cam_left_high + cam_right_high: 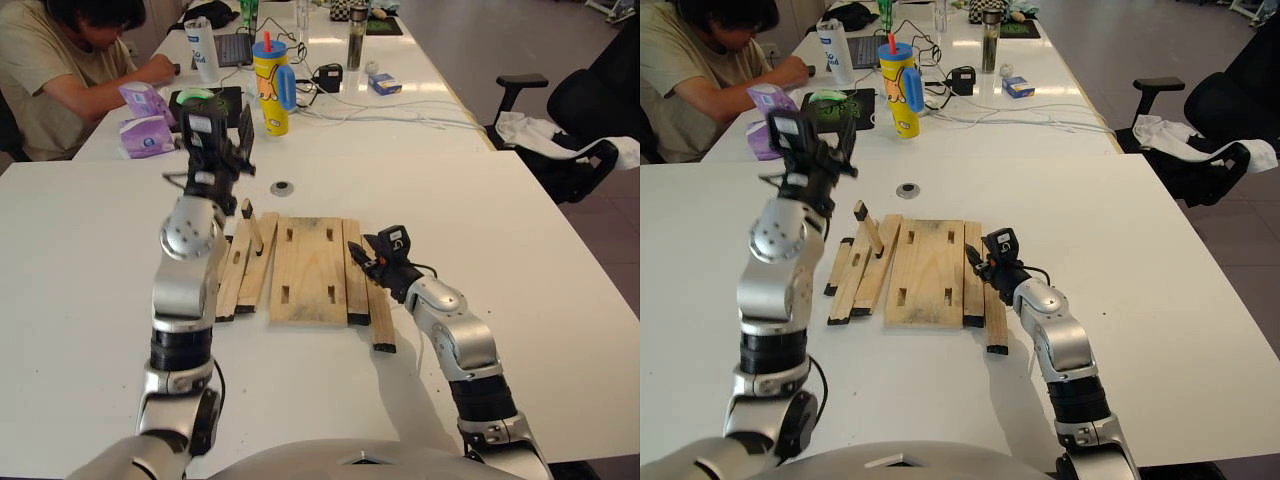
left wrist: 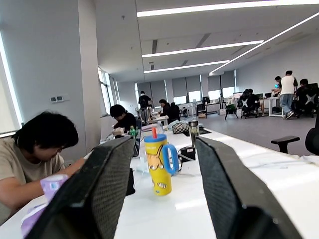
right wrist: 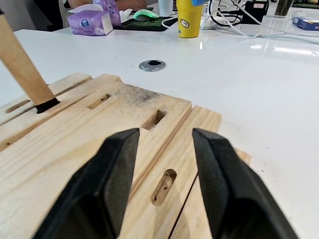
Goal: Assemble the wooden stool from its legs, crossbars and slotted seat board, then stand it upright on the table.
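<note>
Slotted seat board [image 1: 310,268] looks stiff and light: pinch its right edge. Right end effector [image 3: 164,149] hovers there, released; left end effector [image 1: 228,135] released, raised.

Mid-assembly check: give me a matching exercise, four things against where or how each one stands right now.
Things:
1. left tool
2. right tool
3. slotted seat board
4. short wooden bar

States:
A. lies flat on the table
B. stands tilted in the slot of a plank
C. open, low by the seat board's right edge
D. open, raised above the table, holding nothing

Pairs: 1-D, 2-C, 3-A, 4-B
</note>
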